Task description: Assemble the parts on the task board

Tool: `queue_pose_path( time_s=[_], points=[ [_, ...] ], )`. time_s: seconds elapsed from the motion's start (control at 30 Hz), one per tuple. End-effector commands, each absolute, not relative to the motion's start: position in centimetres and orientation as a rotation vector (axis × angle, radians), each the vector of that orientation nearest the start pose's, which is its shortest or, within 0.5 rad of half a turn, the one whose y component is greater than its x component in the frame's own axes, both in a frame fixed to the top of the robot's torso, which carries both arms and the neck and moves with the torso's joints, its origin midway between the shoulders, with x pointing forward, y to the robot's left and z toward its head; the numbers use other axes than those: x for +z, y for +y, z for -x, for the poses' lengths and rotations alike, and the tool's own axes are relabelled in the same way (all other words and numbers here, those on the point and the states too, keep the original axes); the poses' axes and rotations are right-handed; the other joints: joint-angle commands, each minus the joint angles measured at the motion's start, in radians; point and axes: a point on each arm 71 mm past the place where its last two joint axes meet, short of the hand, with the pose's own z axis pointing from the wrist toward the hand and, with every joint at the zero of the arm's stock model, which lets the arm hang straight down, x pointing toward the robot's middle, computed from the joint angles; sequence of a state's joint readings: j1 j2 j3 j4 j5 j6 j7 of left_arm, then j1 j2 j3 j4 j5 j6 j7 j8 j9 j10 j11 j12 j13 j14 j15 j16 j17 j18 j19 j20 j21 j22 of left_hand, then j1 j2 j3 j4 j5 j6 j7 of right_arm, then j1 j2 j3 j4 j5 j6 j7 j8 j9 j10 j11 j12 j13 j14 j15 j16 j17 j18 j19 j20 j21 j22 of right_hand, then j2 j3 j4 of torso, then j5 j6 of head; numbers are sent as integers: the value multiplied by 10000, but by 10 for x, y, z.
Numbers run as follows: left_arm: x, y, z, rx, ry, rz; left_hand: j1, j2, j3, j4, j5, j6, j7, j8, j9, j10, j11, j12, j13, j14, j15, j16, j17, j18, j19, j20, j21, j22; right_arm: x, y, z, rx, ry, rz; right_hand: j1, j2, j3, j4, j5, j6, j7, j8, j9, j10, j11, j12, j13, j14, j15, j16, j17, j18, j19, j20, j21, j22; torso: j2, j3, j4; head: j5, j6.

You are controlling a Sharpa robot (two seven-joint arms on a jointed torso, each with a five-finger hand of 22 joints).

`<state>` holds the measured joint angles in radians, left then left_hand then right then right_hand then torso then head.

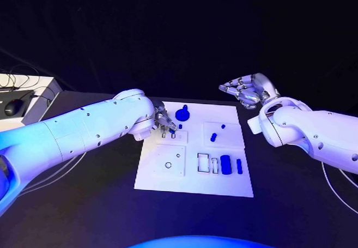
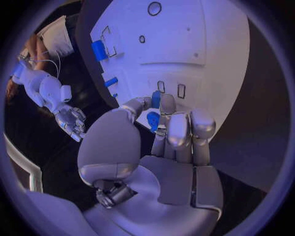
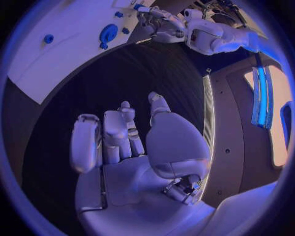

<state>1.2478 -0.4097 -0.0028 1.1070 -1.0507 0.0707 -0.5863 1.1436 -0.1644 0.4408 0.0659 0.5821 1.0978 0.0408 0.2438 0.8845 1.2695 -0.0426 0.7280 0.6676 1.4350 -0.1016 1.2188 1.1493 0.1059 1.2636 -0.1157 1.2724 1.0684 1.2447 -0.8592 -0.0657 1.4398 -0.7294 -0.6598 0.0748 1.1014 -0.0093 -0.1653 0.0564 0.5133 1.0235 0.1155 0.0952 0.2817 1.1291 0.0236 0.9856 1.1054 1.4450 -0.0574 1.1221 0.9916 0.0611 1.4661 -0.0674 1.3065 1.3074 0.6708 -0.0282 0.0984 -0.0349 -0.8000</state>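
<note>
Left hand (image 2: 161,129) pinches a small blue plastic peg-like part (image 2: 154,119) between thumb and fingertips, holding it just above the paired slots at the left-centre of the flat white rectangular task board (image 1: 194,182). The part looks light, rigid and smooth, so slip or twist in the pinch is the likely risk; best held on its sides, leaving the insertion end clear. A round blue knob-like piece (image 1: 182,114) sits at the far edge of the board, and blue oblong pieces (image 1: 225,163) lie beside the empty recesses near its right side. Right hand (image 1: 248,88) is off the board beyond its far right corner, fingers loosely curled, grasping nothing.
</note>
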Motion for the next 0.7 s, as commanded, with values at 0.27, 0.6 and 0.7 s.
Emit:
queue_pose_path(
  time_s=[0.27, 0.6, 0.7],
  points=[
    [-215, 109, -549, -3916, 22451, 2781, 58, 48, 1477, -1451, 52, 241, -194, 14, 77, 262, -223, -59, 8, -21, -65, -18, -9, -68, 73, -3, -62, 8, -163, -253, -510, 8554, 13972, -5859, 42, 95, 12, -58, 31, 58, 44, -63, -15, 12, -12, -20, 4, -13, 45, -31, 11, 32, 846, 3, -18, 1938, -19, 5, 14, -11, -59],
    [-218, 108, -546, -3861, 22643, 2583, 50, 58, 1480, -1462, 52, 246, -195, 1, 104, 263, -224, -65, 23, -25, -65, 3, -19, -73, 84, -4, -68, 43, -164, -253, -511, 8560, 13992, -5859, 42, 95, 12, -58, 31, 58, 44, -63, -15, 12, -12, -20, 4, -13, 45, -31, 11, 32, 846, 3, -18, 1938, -15, 6, 2, 7, -64],
    [-219, 108, -545, -3863, 22694, 2528, 50, 58, 1480, -1462, 52, 246, -195, 1, 104, 263, -224, -65, 23, -25, -65, 3, -19, -73, 84, -4, -68, 43, -164, -253, -511, 8555, 14002, -5864, 42, 95, 12, -58, 31, 58, 44, -63, -15, 12, -12, -20, 4, -13, 45, -31, 11, 32, 846, 3, -18, 1938, -7, 5, 5, 4, -45]
  ],
)
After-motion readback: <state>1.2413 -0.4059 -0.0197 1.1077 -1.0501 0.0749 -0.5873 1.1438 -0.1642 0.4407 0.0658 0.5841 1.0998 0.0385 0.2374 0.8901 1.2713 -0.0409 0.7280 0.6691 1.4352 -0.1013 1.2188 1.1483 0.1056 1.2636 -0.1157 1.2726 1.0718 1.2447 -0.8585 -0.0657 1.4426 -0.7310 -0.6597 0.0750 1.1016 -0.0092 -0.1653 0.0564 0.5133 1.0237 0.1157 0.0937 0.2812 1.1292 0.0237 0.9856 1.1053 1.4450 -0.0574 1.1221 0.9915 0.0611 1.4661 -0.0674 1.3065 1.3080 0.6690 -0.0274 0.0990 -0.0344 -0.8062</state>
